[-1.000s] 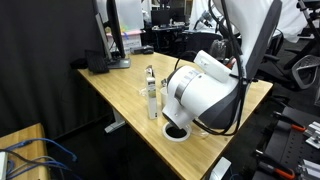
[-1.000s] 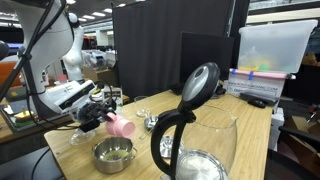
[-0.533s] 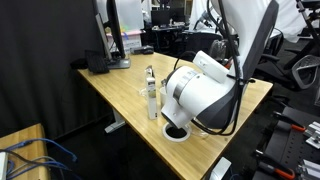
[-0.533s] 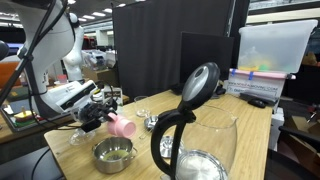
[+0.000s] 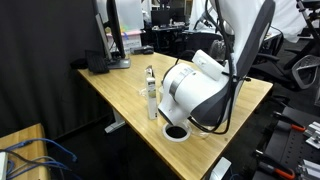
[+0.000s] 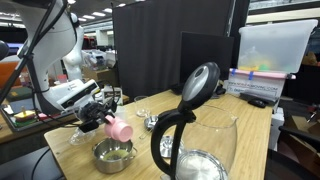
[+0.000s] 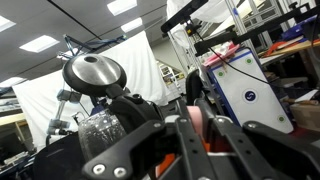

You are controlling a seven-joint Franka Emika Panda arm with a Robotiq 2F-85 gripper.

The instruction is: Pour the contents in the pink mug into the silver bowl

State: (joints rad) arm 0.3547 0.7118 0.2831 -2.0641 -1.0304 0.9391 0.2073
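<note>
In an exterior view the pink mug [image 6: 121, 129] hangs tipped on its side, mouth low, just above the silver bowl [image 6: 113, 153] on the wooden table. My gripper [image 6: 108, 122] is shut on the mug and reaches in from the left. In the wrist view the pink mug [image 7: 197, 122] sits pinched between the black fingers of the gripper [image 7: 195, 110]. What is inside the mug does not show. In the exterior view from the opposite side the white arm [image 5: 200, 92] hides mug and bowl.
A black-and-glass kettle [image 6: 190, 135] stands close in front, right of the bowl. A small steel dish [image 6: 150, 122] and a clear glass dish [image 6: 78, 136] lie nearby. A slim box [image 5: 151, 98] and a white round rim [image 5: 175, 131] sit by the arm; monitors stand behind.
The mug has sunk a little and tipped further toward the silver bowl. The gripper stays shut on it.
</note>
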